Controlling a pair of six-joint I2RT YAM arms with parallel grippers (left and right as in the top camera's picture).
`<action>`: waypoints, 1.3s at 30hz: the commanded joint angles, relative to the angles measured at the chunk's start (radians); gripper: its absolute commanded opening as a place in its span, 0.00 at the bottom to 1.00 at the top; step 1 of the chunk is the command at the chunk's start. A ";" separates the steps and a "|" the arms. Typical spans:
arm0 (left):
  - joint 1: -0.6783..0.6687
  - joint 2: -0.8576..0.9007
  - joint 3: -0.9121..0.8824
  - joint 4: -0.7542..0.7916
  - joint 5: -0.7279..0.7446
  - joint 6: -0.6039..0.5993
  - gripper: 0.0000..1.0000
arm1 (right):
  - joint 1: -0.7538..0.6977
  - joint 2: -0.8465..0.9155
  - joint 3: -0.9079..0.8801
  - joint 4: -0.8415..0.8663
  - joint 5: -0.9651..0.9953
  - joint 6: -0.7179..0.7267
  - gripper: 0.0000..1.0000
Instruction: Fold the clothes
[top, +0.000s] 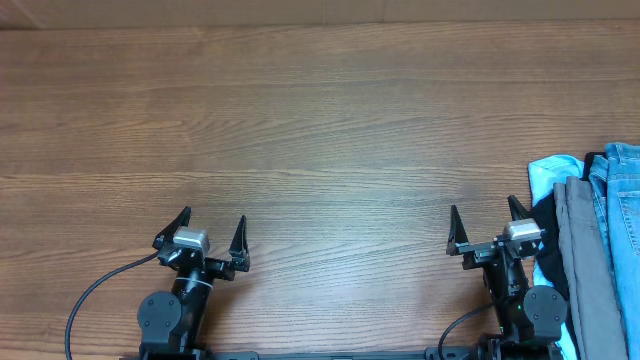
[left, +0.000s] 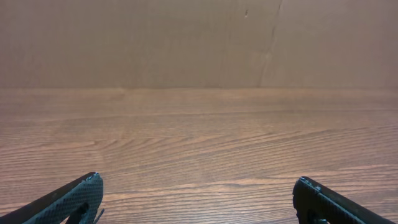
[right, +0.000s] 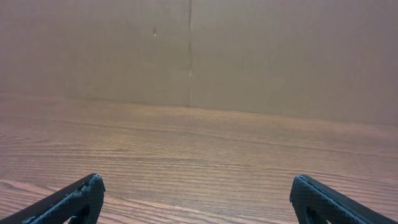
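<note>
The light blue denim jeans (top: 622, 215) lie in a pile at the table's right edge, partly cut off by the overhead view. My left gripper (top: 213, 222) rests near the front left, open, with nothing between its fingers. My right gripper (top: 483, 215) rests near the front right, open and empty, just left of the pile. In the left wrist view the left gripper (left: 198, 186) shows only bare wood between its fingertips. The right gripper (right: 198, 185) in the right wrist view shows the same. The jeans appear in neither wrist view.
Grey trousers (top: 590, 270) and a pale blue cloth (top: 547, 180) lie in the same pile beside the jeans, with a black piece (top: 550, 235) between them. The wooden table (top: 320, 120) stretches ahead. A brown cardboard wall (left: 186, 43) stands behind it.
</note>
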 joint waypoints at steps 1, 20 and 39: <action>0.008 -0.009 -0.004 0.010 -0.006 0.026 1.00 | 0.003 -0.009 -0.010 0.007 0.006 0.000 1.00; 0.008 -0.002 0.224 -0.010 0.305 -0.085 1.00 | 0.003 0.001 0.123 0.202 -0.311 0.335 1.00; 0.008 1.086 1.456 -1.064 0.018 0.026 1.00 | 0.003 1.050 1.323 -1.044 -0.099 0.335 1.00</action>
